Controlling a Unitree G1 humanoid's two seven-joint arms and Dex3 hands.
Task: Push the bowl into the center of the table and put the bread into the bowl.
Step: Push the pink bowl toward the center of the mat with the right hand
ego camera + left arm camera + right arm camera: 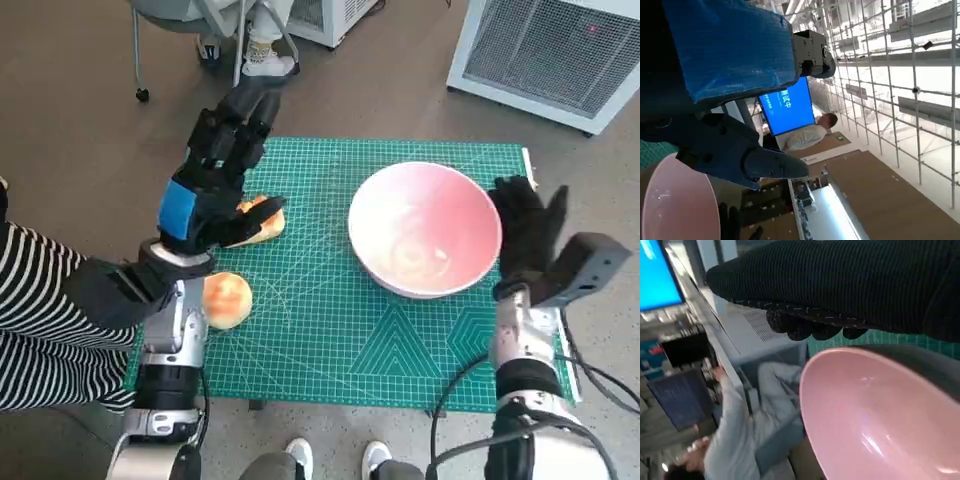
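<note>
Right hand [528,232] against bowl [425,228]; left hand [215,175] seemingly above bread [262,222].

Lab or workshop, metal racking [900,65], blue monitor [787,106], equipment cabinets [550,55]

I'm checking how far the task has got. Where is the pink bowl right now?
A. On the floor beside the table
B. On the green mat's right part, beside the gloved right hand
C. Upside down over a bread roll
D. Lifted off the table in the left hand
B: in the head view the pink bowl sits upright and empty on the green mat, with the right hand by its rim.
</note>
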